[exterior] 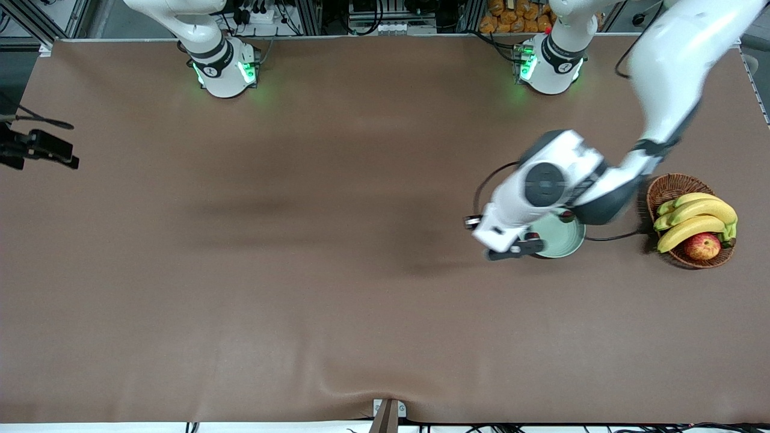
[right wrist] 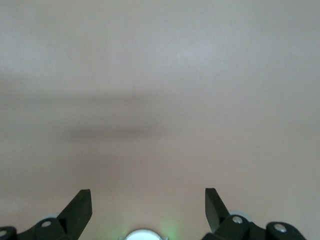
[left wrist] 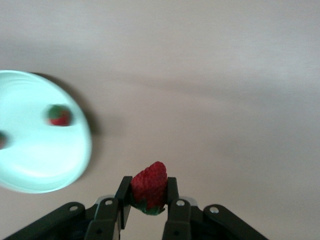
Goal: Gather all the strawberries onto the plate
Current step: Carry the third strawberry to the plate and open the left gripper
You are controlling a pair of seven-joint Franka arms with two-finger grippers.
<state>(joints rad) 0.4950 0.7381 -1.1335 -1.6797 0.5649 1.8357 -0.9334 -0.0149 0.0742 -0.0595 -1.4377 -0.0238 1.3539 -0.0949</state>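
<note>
Beside the rim of the round, glossy, mint-green plate (left wrist: 45, 165), toward the right arm's end, the left gripper (left wrist: 148, 197) hangs over bare brown table cloth (exterior: 301, 270), clamped on a bumpy red strawberry (left wrist: 149, 186). Two more small red strawberries (left wrist: 60, 115) lie in the plate. Wide flat cloth lies free around it. Over plain cloth, the waiting right gripper (right wrist: 148, 207) has its fingers spread, holding nothing

Probably a lab: aluminium framing (exterior: 36, 21) (cabling too) edges table (exterior: 301, 240).
</note>
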